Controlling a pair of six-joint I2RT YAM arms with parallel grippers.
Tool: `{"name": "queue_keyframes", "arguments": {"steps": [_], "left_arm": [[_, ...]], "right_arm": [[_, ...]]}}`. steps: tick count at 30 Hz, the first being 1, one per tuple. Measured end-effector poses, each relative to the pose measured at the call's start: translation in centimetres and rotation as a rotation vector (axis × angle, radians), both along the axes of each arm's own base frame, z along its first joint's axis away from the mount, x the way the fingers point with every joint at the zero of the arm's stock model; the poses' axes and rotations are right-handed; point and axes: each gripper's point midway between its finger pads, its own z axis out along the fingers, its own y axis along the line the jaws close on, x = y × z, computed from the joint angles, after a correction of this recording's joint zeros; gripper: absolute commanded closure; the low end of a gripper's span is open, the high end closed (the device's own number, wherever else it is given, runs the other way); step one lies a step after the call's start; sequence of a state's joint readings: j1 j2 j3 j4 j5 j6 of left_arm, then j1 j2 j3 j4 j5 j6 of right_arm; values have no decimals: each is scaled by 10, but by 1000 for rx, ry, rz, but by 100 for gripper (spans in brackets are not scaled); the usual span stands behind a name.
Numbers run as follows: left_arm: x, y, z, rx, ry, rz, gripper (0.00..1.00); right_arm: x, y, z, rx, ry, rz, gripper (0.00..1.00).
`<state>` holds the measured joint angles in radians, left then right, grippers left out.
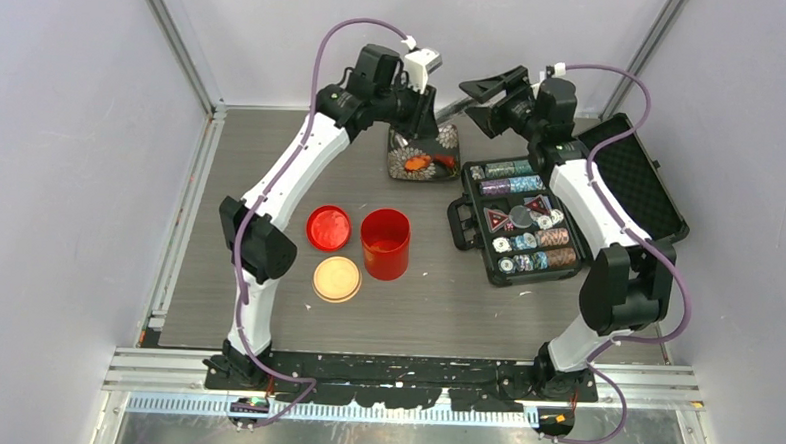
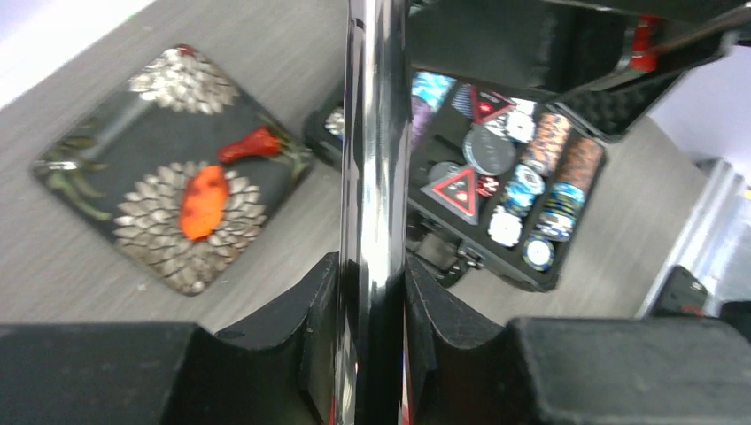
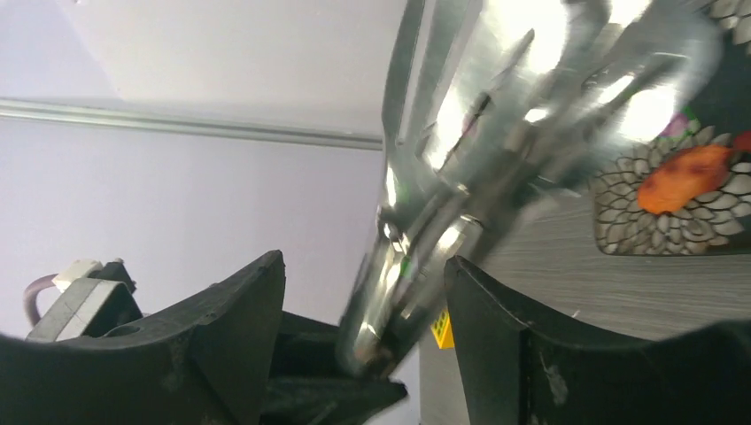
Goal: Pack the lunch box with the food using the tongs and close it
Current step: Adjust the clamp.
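My left gripper (image 2: 375,301) is pinched tight on the tongs (image 2: 376,133). Both ribbed black fingers (image 2: 321,310) press the polished silver strip, which runs straight up my wrist view and out of its top edge, so I cannot see its tips there. (The mirror finish throws back smears of everything around it.) My right gripper (image 3: 365,270) stands wide and holds nothing. The broad slotted heads of the tongs reach toward its matte black fingers. They are so blurred that I cannot tell whether they touch. From above, only a short grey stretch of the tongs shows between my two grippers, at 12 o'clock on the wood-grain table (image 1: 445,314).

At 6 o'clock from my left gripper sits a square dark dish (image 2: 89,142) with rounded corners and a silvery petal pattern. It holds the food (image 2: 204,199): a glossy orange lump and a smaller red piece, anything else too small to tell. At 6 o'clock from the dish stands the red canister (image 1: 385,244), a smooth open cylinder. Its round red lid (image 1: 329,227) lies just beside it at 9 o'clock. The cream tub (image 1: 336,278) sits at 8 o'clock; whether it is lidded I cannot tell. At 3 o'clock lies the black poker-chip case (image 1: 524,223), open, with rows of striped chips, and my right arm crosses part of it.
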<state>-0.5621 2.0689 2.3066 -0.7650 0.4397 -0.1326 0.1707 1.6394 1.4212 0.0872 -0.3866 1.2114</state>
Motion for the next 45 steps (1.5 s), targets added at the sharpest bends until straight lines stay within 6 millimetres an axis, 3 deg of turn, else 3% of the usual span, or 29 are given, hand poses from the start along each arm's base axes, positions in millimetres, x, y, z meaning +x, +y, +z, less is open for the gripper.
{"name": "queue_keyframes", "arguments": {"steps": [6, 9, 14, 17, 21, 24, 30, 35, 45], "left_arm": [[24, 26, -7, 85, -88, 84, 83], [32, 40, -14, 144, -133, 124, 83], [40, 48, -9, 220, -261, 128, 82], [39, 41, -3, 295, -388, 100, 82], [21, 18, -2, 395, -549, 25, 82], [10, 2, -3, 464, -649, -21, 83], [13, -6, 3, 550, -780, -18, 83], [16, -4, 9, 585, -815, 15, 86], [19, -4, 28, 566, -850, 79, 85]], "right_arm": [[5, -25, -11, -37, 33, -51, 28], [7, -34, -14, -40, 47, -63, 21], [2, -25, -14, -25, 59, -36, 18], [-3, -8, -14, -16, 68, -7, 18], [-7, 6, -10, -15, 83, 9, 19], [-9, 14, -4, -7, 88, 9, 24], [-9, 15, -10, 13, 154, -31, 41], [-10, 21, -7, 45, 171, -31, 26], [-14, 19, -20, 28, 234, -47, 22]]}}
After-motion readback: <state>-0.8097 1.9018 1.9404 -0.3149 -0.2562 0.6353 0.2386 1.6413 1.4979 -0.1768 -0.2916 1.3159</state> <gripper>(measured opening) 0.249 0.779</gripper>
